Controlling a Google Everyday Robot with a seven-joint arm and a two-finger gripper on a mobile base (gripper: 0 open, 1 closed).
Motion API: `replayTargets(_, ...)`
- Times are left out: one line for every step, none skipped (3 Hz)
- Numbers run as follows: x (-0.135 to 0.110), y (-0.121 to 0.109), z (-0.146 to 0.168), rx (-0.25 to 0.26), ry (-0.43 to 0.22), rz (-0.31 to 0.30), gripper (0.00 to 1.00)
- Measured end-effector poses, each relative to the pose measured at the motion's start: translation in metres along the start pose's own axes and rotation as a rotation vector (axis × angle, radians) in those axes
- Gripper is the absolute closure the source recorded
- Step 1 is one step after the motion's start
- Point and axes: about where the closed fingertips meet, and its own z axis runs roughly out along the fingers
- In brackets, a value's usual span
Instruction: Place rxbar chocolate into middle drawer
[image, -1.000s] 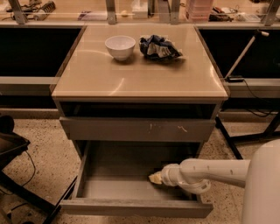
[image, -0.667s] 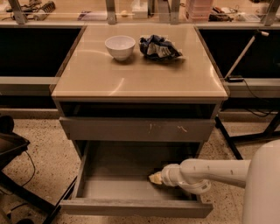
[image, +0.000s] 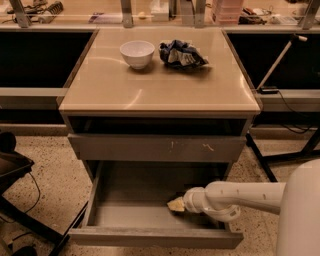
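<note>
The middle drawer (image: 155, 237) is pulled out at the bottom of the cabinet and shows its grey box interior. My gripper (image: 176, 204) reaches in from the right on a white arm (image: 235, 197) and sits low over the drawer floor, right of centre. The rxbar chocolate shows at my gripper's fingertips.
A white bowl (image: 137, 53) and a crumpled blue-and-white snack bag (image: 181, 54) stand at the back of the tan cabinet top (image: 160, 90). The shut drawer front above (image: 157, 147) has whitish scratch marks. A dark chair (image: 10, 165) is at the left, and stand legs (image: 280, 157) at the right.
</note>
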Motion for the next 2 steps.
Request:
replayTargets(0.0,0.0,0.0,0.0,0.0,0.0,0.0)
replayTargets(0.0,0.0,0.0,0.0,0.0,0.0,0.0)
